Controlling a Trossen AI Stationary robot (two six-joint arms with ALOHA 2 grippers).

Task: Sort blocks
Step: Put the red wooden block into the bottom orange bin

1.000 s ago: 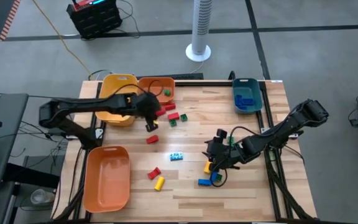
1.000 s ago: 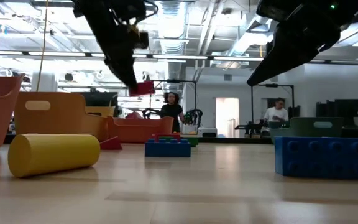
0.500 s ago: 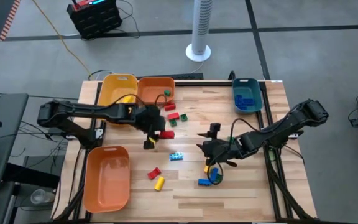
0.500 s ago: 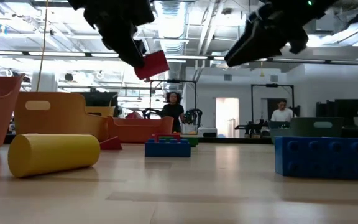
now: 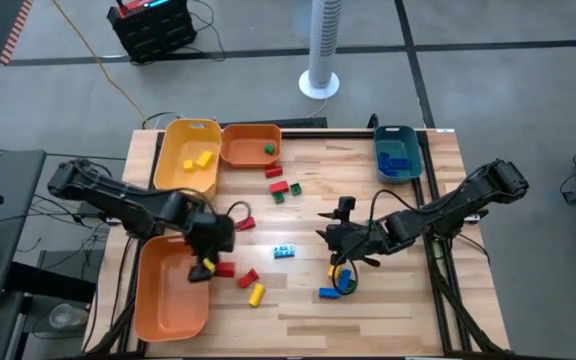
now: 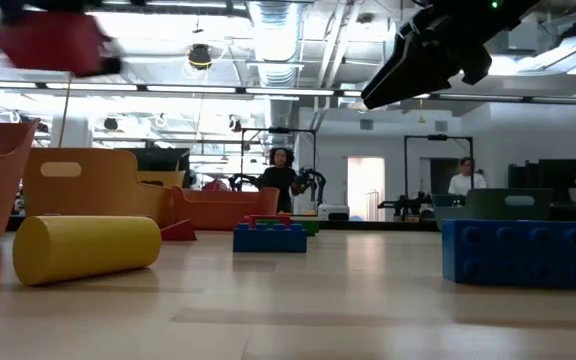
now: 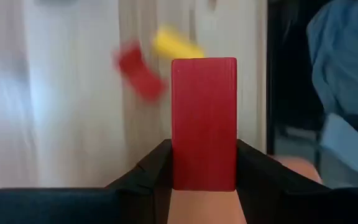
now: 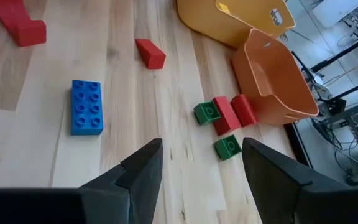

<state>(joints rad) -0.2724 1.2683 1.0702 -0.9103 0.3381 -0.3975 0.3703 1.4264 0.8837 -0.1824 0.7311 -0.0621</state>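
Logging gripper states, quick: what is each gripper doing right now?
Left gripper: shut on a red block, by the large orange bin.
Right gripper: open, empty, above the table.

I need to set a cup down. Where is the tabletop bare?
The near right corner of the table is bare, as is the patch beside the teal bin. Blocks crowd the middle, around the right gripper.

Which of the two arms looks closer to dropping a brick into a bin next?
The left. Its pincer grips a red brick right beside the near orange bin. The right pincer is open and empty, hovering mid-table, so it must pick something up first.
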